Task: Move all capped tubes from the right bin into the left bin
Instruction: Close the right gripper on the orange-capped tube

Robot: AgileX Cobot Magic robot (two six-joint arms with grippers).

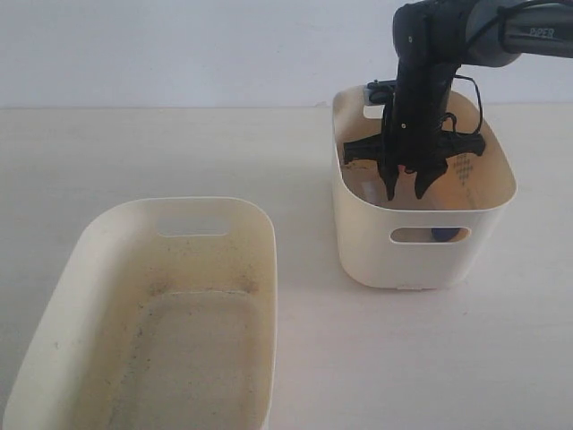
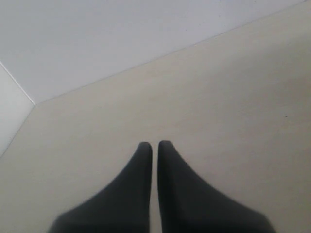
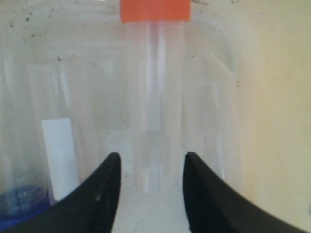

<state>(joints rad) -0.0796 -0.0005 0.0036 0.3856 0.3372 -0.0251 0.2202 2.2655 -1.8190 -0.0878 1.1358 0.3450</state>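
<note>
Step in hand: we judge this to be a first pick, the grasp of a tube inside the right bin; nothing has reached the left bin.
Right bin (image 1: 403, 260): upper right of the exterior view, standing on the surface (image 1: 134, 152); the taller tub with oval handle holes.
Left bin (image 1: 192, 345): lower left of the exterior view, well apart from the right bin; speckled inside, no tubes in it.
Orange-capped tube (image 3: 155, 107): inside the right bin, centre of the right wrist view, cap at the top edge; we cannot tell whether it lies flat or leans.
Blue cap (image 3: 22, 206): lower left corner of the right wrist view, beside the orange-capped tube.
Third tube: we cannot make it out.
Right end effector (image 3: 150, 160): down inside the right bin, jaws apart on either side of the tube's lower end, not visibly pinching it.
Left end effector (image 2: 154, 145): fingers together, holding nothing, over bare surface.
Next move calls for: closing squarely on the slick round body, lifting clear of the tall rim, then crossing to the left bin.
</note>
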